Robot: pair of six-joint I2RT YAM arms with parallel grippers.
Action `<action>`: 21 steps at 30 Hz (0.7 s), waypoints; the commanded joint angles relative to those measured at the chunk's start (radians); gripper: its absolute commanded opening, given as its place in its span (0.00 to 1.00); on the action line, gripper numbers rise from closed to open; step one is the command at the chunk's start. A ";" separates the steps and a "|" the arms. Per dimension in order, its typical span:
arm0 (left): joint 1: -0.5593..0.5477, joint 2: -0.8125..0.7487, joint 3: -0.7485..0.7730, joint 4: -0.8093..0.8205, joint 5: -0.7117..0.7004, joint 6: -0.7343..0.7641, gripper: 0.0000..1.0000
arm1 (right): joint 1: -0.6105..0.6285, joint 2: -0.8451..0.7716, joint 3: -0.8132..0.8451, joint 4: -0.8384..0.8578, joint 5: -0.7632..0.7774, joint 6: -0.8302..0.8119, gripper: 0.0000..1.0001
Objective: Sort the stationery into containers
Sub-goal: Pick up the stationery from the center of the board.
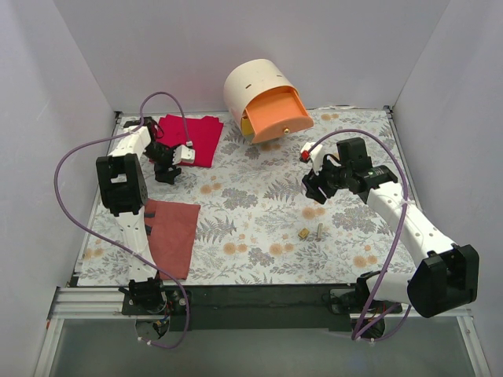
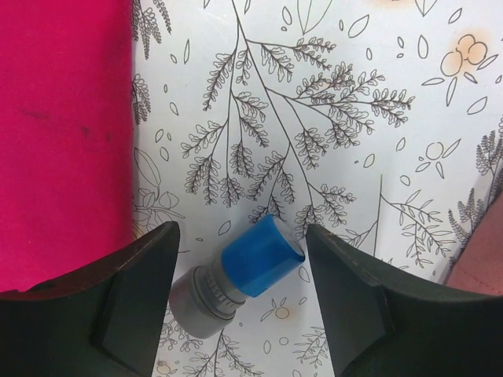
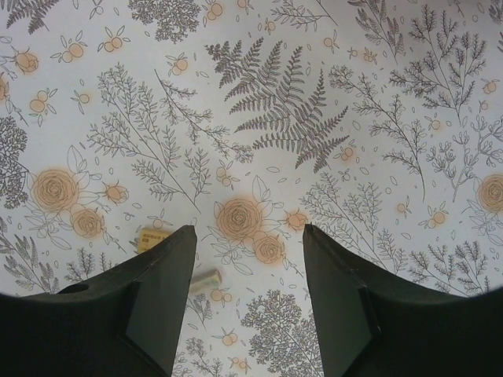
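Note:
A short stick with a blue cap and grey body [image 2: 244, 271] lies on the floral mat. My left gripper [image 2: 240, 234] is open, with one jaw on each side of the stick and neither touching it. In the top view the left gripper [image 1: 167, 174] is low over the mat beside the red cloth [image 1: 192, 137] and hides the stick. My right gripper [image 3: 248, 229] is open and empty above the mat. A tiny tan block and a small pale stick lie by its left jaw, also showing in the top view [image 1: 302, 233]. The cream drum cabinet [image 1: 251, 82] lies at the back with its orange drawer [image 1: 279, 114] pulled out. No pens or highlighter show.
A rust-brown folded cloth [image 1: 173, 236] lies at the near left. The red cloth also fills the left of the left wrist view [image 2: 63, 141]. A yellow drawer edge [image 1: 247, 126] shows under the orange one. White walls close in the mat on three sides.

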 commanded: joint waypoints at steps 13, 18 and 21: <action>-0.013 -0.099 -0.050 0.016 -0.107 0.111 0.17 | -0.006 0.041 0.044 0.004 -0.029 0.000 0.64; -0.051 -0.182 -0.016 -0.010 -0.024 0.089 0.00 | -0.011 0.026 0.046 0.001 -0.008 -0.001 0.63; -0.111 -0.284 0.010 -0.032 0.066 0.053 0.00 | -0.013 0.009 0.038 0.001 -0.003 0.005 0.63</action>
